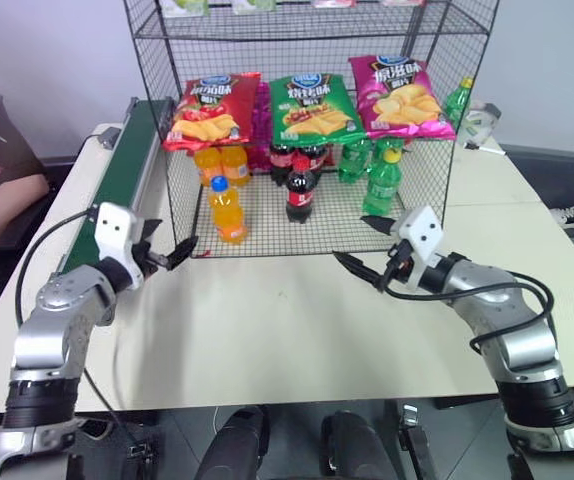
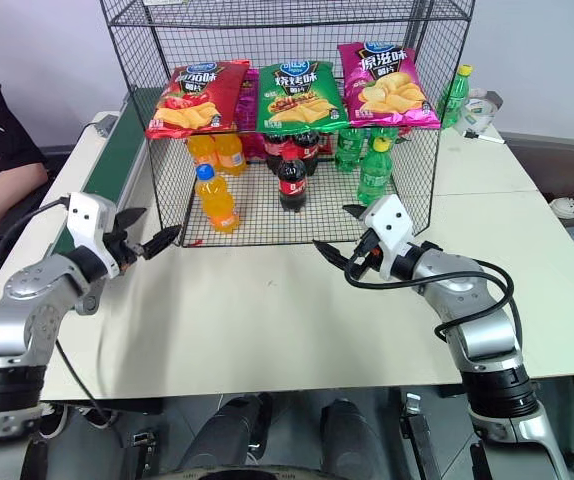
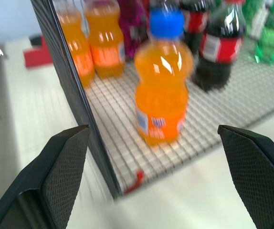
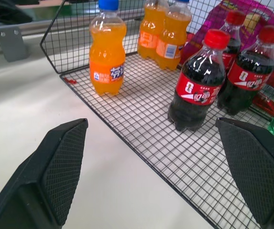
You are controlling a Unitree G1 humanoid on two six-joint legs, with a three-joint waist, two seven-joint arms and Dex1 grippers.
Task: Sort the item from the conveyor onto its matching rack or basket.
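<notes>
The item, an orange soda bottle (image 1: 227, 210) with a blue cap, stands upright on the bottom tier of the black wire rack (image 1: 267, 238), near its front left corner. Its orange label faces the right wrist view (image 4: 107, 52). My left gripper (image 1: 170, 238) hovers open and empty just outside that corner, a short way left of the bottle and apart from it. My right gripper (image 1: 358, 240) is open and empty in front of the rack's right half, above the table. The dark-green conveyor (image 1: 127, 160) runs along the table's left side with nothing on the stretch I can see.
Two more orange bottles (image 1: 222, 162), cola bottles (image 1: 300, 190) and green bottles (image 1: 382, 183) share the bottom tier. Crisp bags (image 1: 312, 105) hang over them. A person's arm (image 1: 2, 195) rests at the far left. A green bottle (image 1: 457, 100) stands behind the rack's right side.
</notes>
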